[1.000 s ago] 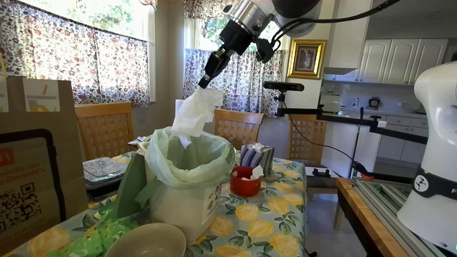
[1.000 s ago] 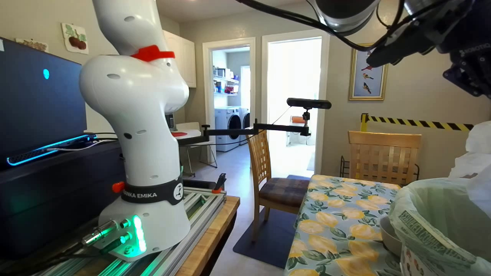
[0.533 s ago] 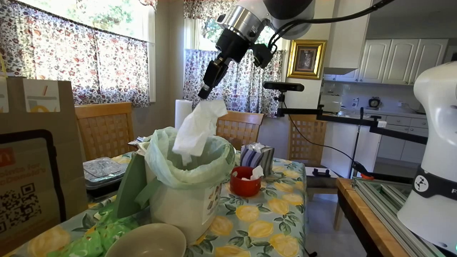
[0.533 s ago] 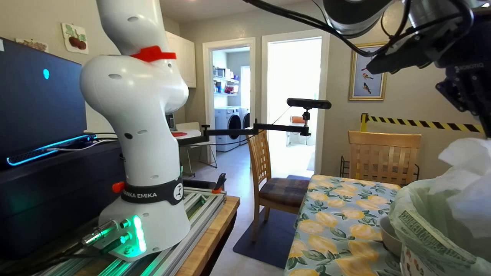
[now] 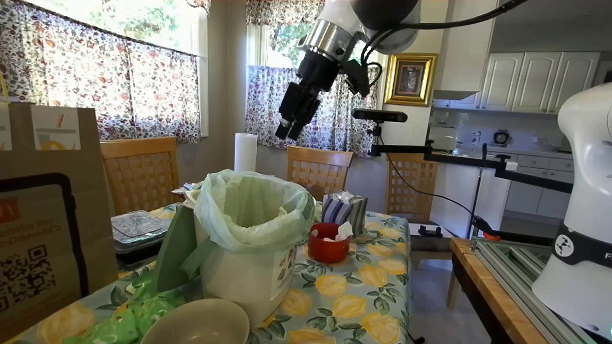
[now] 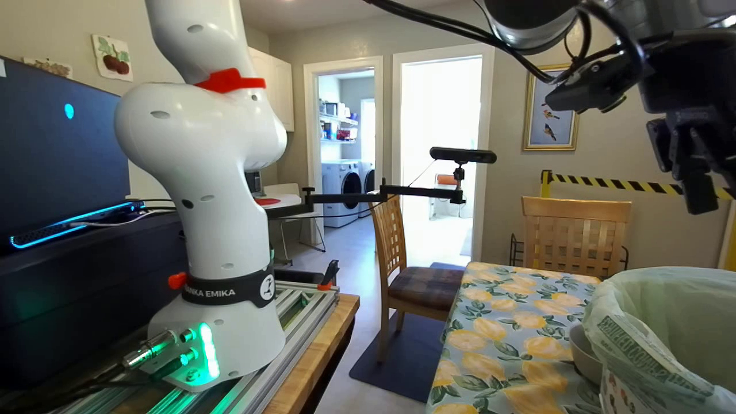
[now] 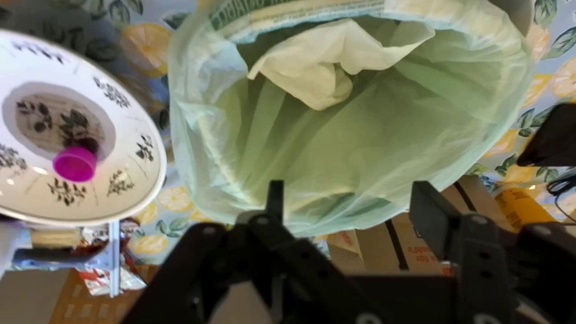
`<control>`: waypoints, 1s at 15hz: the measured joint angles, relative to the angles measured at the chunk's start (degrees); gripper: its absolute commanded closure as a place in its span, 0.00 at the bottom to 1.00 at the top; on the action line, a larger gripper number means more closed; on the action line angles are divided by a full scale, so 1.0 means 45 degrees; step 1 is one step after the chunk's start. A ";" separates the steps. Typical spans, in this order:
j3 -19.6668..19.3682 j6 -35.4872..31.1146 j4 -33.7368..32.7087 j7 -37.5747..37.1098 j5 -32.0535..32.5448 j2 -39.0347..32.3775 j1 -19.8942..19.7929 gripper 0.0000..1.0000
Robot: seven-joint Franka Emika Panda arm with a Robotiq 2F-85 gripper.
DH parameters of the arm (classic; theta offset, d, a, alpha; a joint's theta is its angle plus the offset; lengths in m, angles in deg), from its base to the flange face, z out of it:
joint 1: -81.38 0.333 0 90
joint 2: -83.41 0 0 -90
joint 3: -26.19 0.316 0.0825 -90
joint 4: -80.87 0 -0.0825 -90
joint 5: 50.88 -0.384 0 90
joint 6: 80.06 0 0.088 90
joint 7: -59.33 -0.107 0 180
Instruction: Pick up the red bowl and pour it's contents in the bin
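Fallen since the earlier frame: one white tissue [image 7: 324, 49], then just beneath the gripper [image 7: 348, 189], now crumpled toward 12 o'clock within the bin [image 5: 239, 282] in the wrist view. Unmoved: one red bowl [image 5: 329, 251], upright on one lemon-print tablecloth [image 5: 363, 286], just beside the bin at 3 o'clock in an exterior view. Counted in an exterior view: one bin; one grey-beige bowl [image 5: 197, 326] at 7 o'clock from it; one brown paper bag [image 5: 52, 162] at 9 o'clock; one striped tissue box [image 5: 344, 213] at 1 o'clock from the red bowl; three woven-back chairs [image 5: 319, 165] behind. Uncertain in number: pieces of white paper [image 5: 344, 231] in the red bowl, rising past the rim toward 1 o'clock. Shown in the wrist view alone: one white patterned bowl [image 7: 128, 123] at 9 o'clock from the bin, with one magenta cup [image 7: 75, 164] inside. Shown each in an exterior view alone: the red bowl; one yellow-and-black striped band [image 6: 624, 184]. Directed upward: mouth of the red bowl, nearly round, long axis not tellable. Likewise upward: mouth of the bin, longest from 9 to 3 o'clock in the wrist view. Poised above the bin, aimed toward 7 o'clock in an exterior view: the gripper, with two fingers [image 7: 275, 198] set well apart.
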 measured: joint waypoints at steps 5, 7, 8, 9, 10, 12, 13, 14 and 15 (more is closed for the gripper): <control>-0.0024 0.1247 0.0736 -0.2443 0.0772 0.0002 -0.1222 0.00; -0.0040 0.1735 0.1159 -0.3457 0.1214 0.0001 -0.1677 0.00; -0.0055 0.2052 0.1348 -0.3926 0.1383 -0.0001 -0.1877 0.00; -0.0067 0.2354 0.1527 -0.4243 0.1441 -0.0007 -0.2041 0.00; -0.0085 0.2575 0.1695 -0.4444 0.1510 -0.0011 -0.2168 0.00; -0.0126 0.2706 0.2040 -0.4527 0.1736 -0.0032 -0.2357 0.00; -0.0169 0.2704 0.2195 -0.4509 0.2054 -0.0072 -0.2430 0.00; -0.0219 0.2693 0.2320 -0.4465 0.2412 -0.0150 -0.2492 0.00; -0.0249 0.2628 0.2409 -0.4314 0.2772 -0.0276 -0.2561 0.00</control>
